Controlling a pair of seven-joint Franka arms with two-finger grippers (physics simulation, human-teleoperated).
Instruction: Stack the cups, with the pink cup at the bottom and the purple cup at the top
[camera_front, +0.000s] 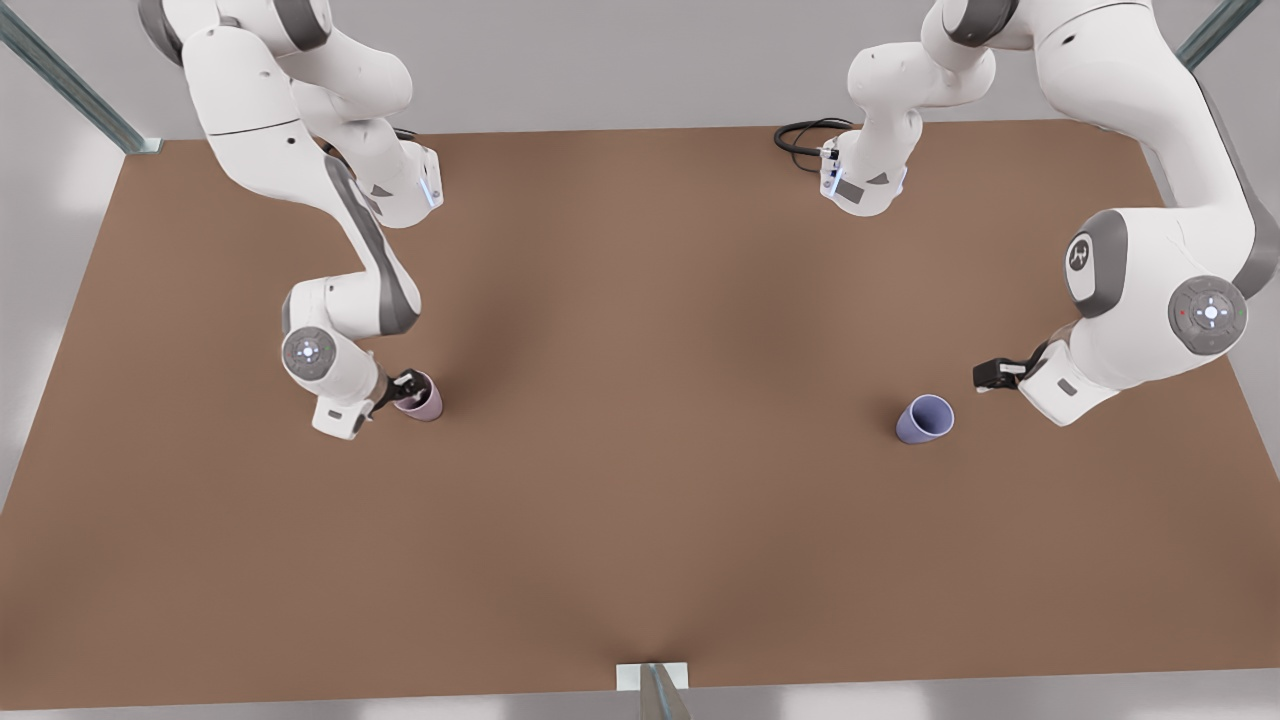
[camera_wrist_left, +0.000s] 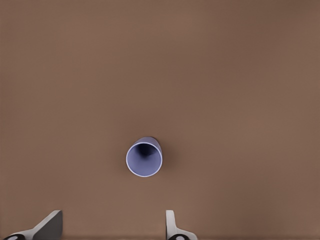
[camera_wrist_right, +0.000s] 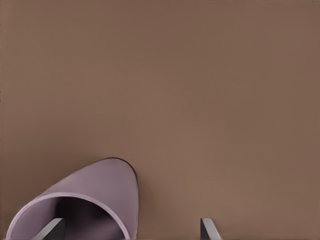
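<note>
The pink cup (camera_front: 428, 405) stands upright on the brown table (camera_front: 640, 300) at the front view's left. My right gripper (camera_front: 405, 385) is open over its rim. In the right wrist view one finger (camera_wrist_right: 50, 230) reaches inside the pink cup (camera_wrist_right: 100, 187) and the other stands outside its wall, so my right gripper (camera_wrist_right: 129, 231) straddles the rim. The purple cup (camera_front: 925, 418) stands upright at the front view's right. My left gripper (camera_front: 990, 375) hangs open a short way from it, holding nothing. In the left wrist view the purple cup (camera_wrist_left: 144, 157) lies ahead of my left gripper (camera_wrist_left: 112, 231).
Both arm bases and a black cable (camera_front: 805, 135) sit at the table's far edge. Metal frame posts (camera_front: 655, 690) stand at the near edge and far corners. Bare brown tabletop spans the stretch between the two cups.
</note>
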